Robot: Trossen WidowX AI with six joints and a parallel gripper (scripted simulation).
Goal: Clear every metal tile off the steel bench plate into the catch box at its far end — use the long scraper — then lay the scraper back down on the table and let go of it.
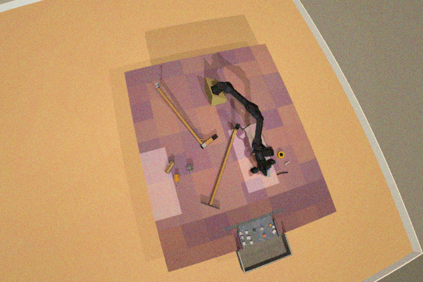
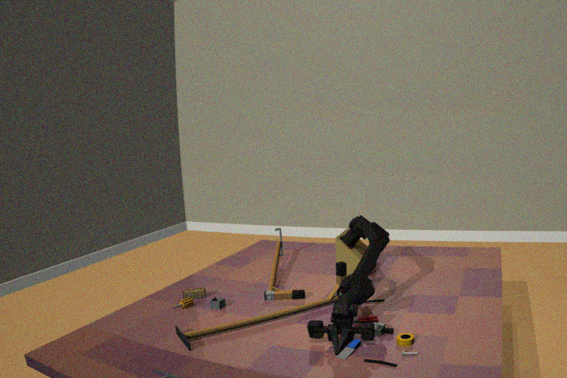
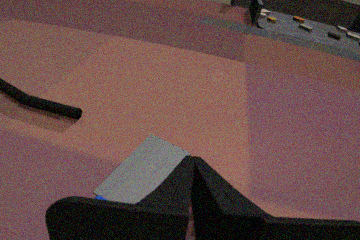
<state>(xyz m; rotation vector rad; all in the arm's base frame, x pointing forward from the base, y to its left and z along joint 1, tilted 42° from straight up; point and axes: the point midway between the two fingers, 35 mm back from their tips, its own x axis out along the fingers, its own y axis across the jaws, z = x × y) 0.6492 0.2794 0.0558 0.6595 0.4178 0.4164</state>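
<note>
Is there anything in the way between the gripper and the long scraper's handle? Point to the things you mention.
Nothing visible stands between the closed gripper [image 1: 265, 174] [image 2: 338, 353] [image 3: 194, 158] and the long scraper [image 1: 223, 163] [image 2: 257, 318]; the blue-handled scraper [image 2: 353, 343] [image 3: 143, 167] lies right at the fingertips, on the side away from it.

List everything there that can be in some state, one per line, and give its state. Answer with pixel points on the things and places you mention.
Pincer [image 1: 265, 174] [image 2: 338, 352] [image 3: 191, 162]: shut, nothing between its fingers.
Long scraper [image 1: 223, 164] [image 2: 257, 317]: lying on the table, not held.
Metal tiles [image 1: 264, 235] [image 3: 306, 27]: scattered over the bench plate, not cleared.
Tape roll [image 1: 278, 153] [image 2: 405, 342]: lying flat.
Catch box [image 1: 288, 244]: open-topped.
Blue-handled blade [image 2: 347, 351] [image 3: 140, 172]: lying beside the pincer's tips.
</note>
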